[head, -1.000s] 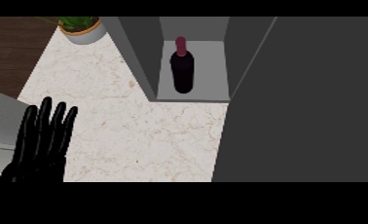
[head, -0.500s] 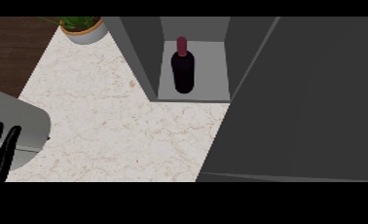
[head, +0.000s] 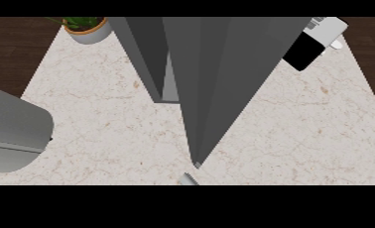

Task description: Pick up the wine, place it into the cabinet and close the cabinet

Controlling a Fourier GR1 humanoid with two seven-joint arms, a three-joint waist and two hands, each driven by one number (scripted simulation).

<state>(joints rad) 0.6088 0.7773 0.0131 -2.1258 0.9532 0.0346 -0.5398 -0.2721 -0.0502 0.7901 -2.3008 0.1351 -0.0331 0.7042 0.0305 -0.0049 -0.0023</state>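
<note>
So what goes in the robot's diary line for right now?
cabinet door: swung partway closed | wine: hidden | grey rounded object: lower left | hands: unseen

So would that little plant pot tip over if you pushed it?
Probably it would slide rather than tip: the plant pot looks squat and wide. Its leaves look thin, so likely bendy. It stands near the counter edge, so a push might send it off.

The pale marble-patterned desk (head: 102, 123) carries a tall grey cabinet (head: 219, 73) at its middle. A potted plant (head: 86, 28) stands at the far left corner, and a black-and-white appliance (head: 313, 43) sits at the far right corner, beside dark wooden flooring.
</note>
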